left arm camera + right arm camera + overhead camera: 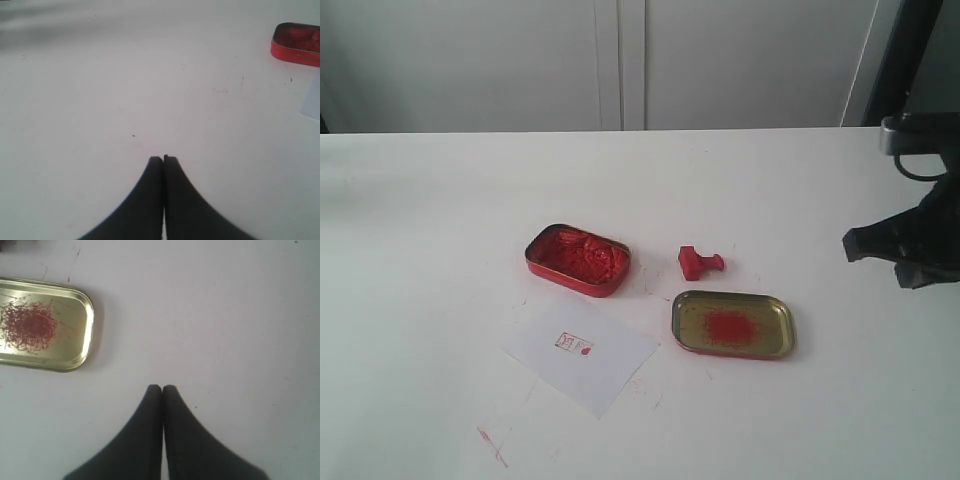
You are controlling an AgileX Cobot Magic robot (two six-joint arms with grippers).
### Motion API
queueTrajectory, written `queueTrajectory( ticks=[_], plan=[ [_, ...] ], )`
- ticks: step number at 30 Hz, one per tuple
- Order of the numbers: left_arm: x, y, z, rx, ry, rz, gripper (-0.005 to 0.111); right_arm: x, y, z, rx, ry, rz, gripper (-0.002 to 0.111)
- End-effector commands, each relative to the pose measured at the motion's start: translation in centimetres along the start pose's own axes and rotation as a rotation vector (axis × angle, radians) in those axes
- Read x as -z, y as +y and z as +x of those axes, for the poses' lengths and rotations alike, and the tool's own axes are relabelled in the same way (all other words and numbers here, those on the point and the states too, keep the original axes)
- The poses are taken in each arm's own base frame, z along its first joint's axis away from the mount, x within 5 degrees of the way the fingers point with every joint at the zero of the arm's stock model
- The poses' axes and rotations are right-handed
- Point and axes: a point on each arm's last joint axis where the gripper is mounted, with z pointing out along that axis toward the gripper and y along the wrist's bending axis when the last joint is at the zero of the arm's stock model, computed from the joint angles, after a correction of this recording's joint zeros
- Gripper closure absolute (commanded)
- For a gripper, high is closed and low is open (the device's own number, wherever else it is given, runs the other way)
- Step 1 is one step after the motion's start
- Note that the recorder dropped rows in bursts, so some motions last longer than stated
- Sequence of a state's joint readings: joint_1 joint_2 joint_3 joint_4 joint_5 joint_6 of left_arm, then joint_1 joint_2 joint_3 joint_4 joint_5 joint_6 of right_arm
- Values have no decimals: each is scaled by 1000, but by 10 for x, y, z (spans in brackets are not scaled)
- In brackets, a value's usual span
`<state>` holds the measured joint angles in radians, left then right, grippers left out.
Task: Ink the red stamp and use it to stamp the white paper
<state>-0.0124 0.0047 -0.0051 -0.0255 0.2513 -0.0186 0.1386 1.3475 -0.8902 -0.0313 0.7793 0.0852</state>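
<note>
**Surface.** A broad white tabletop [430, 220] fills the scene. It is matt and marked in places: a thin red streak [492, 446] lies near the front edge, left of centre, and faint specks and scratches show in the left wrist view.

**Room.** Behind the table stand pale flat panels [620, 60] with vertical seams. A dark upright post [910, 55] occupies the upper right corner.

**Task items.** The red stamp [700, 263] lies tipped on its side on the bare tabletop, between the red tin [578, 260] and the gold lid [733, 324], touching neither. The white paper [582, 355] lies flat and askew just in front of the red tin and left of the lid. The tin is open and holds lumpy red paste. The lid lies open side up, with a red smear at its centre.

**Writing.** The paper bears a small red imprint [574, 345], which is too small to read. No brand or label is legible on either tin.

**Grippers.** The left gripper [163, 159] has its jaws pressed together with nothing between them, above bare table, well apart from the tin. The right gripper [162, 388] is likewise closed and empty, above bare table near the lid's short end.
</note>
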Motion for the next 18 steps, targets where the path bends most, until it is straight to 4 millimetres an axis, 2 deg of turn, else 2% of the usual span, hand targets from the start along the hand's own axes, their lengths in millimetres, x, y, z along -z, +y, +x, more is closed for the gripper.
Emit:
queueTrajectory(
  ticks=[1,14,18],
  plan=[
    [0,0,1,-2,-5,-1,107,15,-4,19,-3,-71,4,108],
    [0,0,1,-2,-5,-1,107,53,-8,90,-12,-257,-8,108],
    [0,0,1,-2,-5,-1,107,70,-10,114,-15,-392,-17,108]
  ],
)
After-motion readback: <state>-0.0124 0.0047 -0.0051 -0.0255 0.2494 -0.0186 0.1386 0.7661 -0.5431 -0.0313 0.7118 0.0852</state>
